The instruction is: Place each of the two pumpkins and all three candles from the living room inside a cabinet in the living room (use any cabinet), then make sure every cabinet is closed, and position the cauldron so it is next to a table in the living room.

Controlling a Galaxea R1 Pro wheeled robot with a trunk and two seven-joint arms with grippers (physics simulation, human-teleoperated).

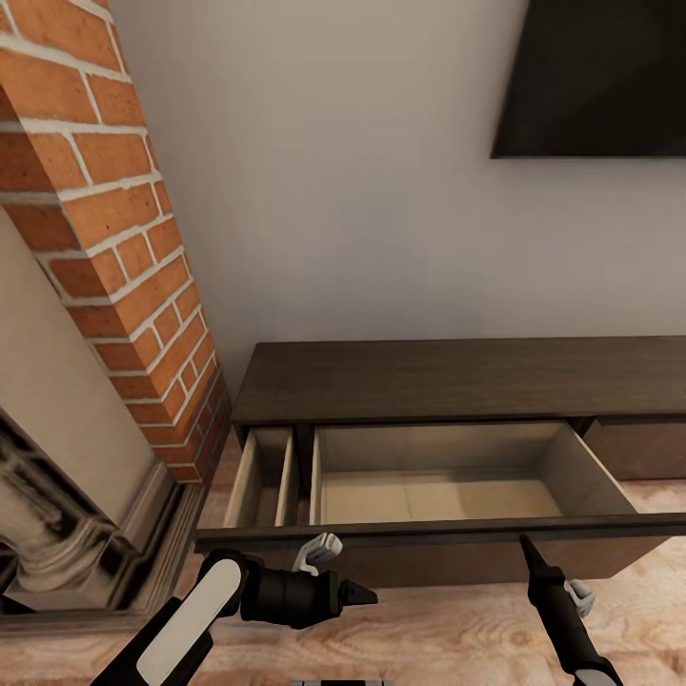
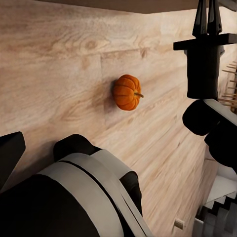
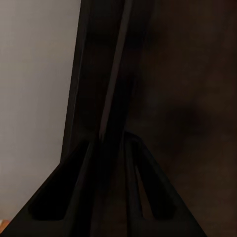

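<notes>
A small orange ribbed pumpkin lies on the light plank floor, apart from both grippers. The long dark brown cabinet stands against the pale wall. Its wide drawer is pulled out, tan inside and empty, and a narrow drawer to its left is open too. My left gripper is shut, pointing right, low in front of the drawer front. My right gripper is partly open with its tip at the wide drawer's front edge; my right gripper also appears past the pumpkin. Its fingers point at a dark panel.
A red brick fireplace with a grey stone surround stands close on the left. A black TV hangs on the wall above the cabinet. Plank floor runs in front of the open drawers.
</notes>
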